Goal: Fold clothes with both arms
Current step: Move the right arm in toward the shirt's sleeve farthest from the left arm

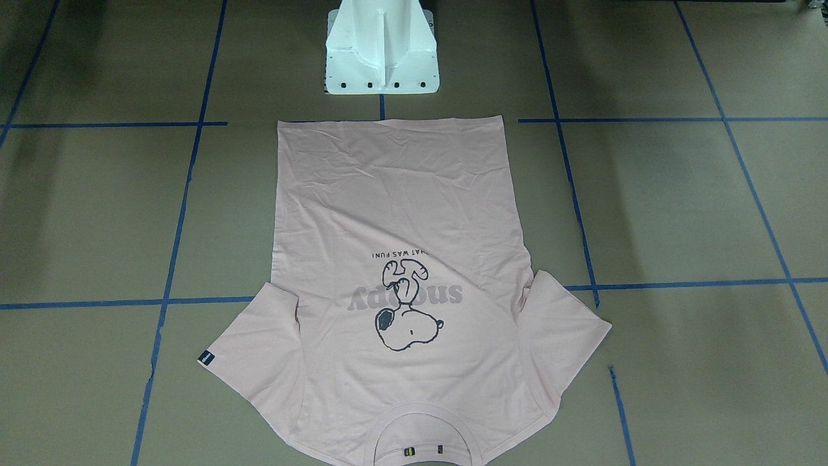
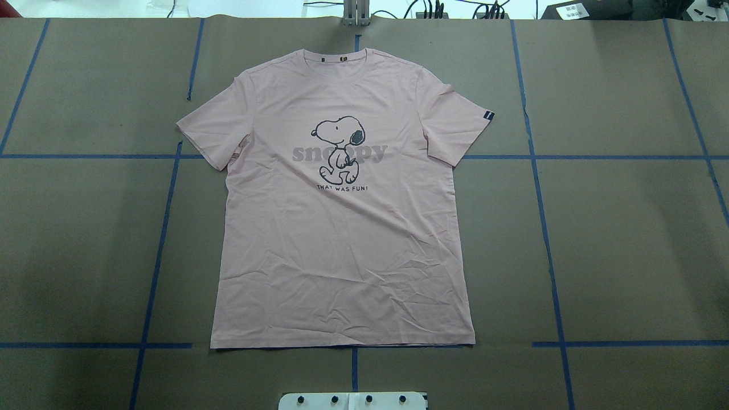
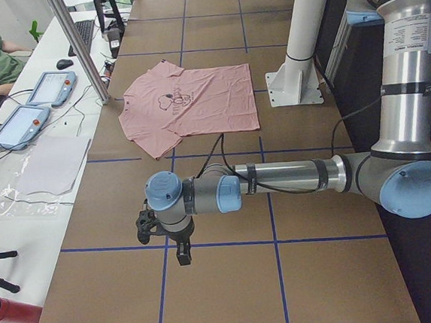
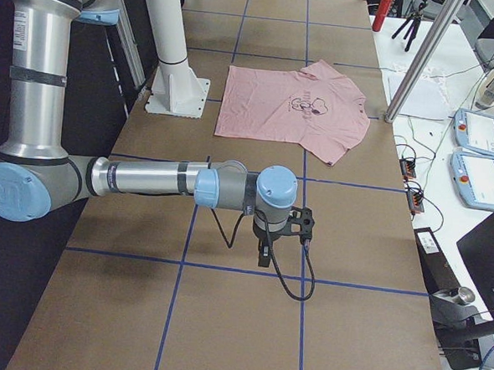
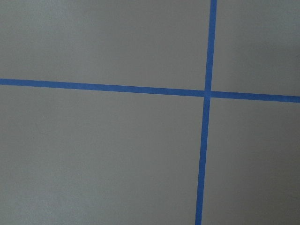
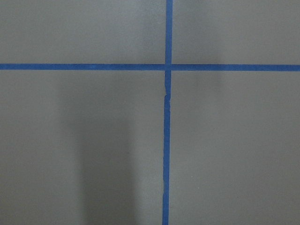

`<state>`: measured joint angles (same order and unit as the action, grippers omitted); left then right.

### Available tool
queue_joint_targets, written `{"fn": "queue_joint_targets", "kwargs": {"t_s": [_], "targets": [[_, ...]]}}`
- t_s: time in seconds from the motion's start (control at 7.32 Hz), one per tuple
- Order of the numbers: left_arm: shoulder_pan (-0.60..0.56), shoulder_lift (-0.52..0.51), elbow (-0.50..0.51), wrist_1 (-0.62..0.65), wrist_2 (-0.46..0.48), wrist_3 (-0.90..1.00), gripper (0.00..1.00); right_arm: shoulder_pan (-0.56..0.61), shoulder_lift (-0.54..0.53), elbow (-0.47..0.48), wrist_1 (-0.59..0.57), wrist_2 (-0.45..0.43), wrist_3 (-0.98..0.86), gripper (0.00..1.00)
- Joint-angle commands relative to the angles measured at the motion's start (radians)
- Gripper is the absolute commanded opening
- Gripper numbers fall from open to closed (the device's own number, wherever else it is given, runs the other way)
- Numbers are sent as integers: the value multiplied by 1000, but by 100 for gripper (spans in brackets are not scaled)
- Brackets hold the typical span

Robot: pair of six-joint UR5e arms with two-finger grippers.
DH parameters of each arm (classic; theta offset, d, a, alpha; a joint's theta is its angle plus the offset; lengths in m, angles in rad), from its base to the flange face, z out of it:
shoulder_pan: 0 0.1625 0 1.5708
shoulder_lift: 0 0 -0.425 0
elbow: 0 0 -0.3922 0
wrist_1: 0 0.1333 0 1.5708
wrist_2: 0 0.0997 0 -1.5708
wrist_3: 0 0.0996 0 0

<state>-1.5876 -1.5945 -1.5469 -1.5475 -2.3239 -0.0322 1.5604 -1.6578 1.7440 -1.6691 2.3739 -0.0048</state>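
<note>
Well apart from both arms, the T-shirt lies flat, edges free (fingers: cannot tell state).

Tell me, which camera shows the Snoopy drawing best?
The overhead exterior view: the Snoopy drawing is upright, large and uncovered on the pink T-shirt. The front-facing view shows it clearly but upside down. Both side views show it small and far off. The wrist cameras see only brown table and blue tape.

Pale pink T-shirt, dark Snoopy print; brown table, blue tape grid; white pedestal.
</note>
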Motion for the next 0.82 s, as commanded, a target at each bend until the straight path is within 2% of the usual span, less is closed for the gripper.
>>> {"fn": "queue_joint_targets", "kwargs": {"t_s": [0.0, 0.14, 0.55, 0.68], "targets": [[1, -2, 1, -2, 0, 0, 100, -35, 22, -3, 0, -2, 2, 100], [2, -10, 2, -35, 0, -2, 100, -39, 27, 0, 0, 1, 6, 100], [6, -79, 7, -248, -2, -3, 100, -89, 173, -4, 2, 2, 3, 100], [26, -112, 5, -313, -2, -3, 100, -135, 206, -17, 62, -2, 9, 100]]}}
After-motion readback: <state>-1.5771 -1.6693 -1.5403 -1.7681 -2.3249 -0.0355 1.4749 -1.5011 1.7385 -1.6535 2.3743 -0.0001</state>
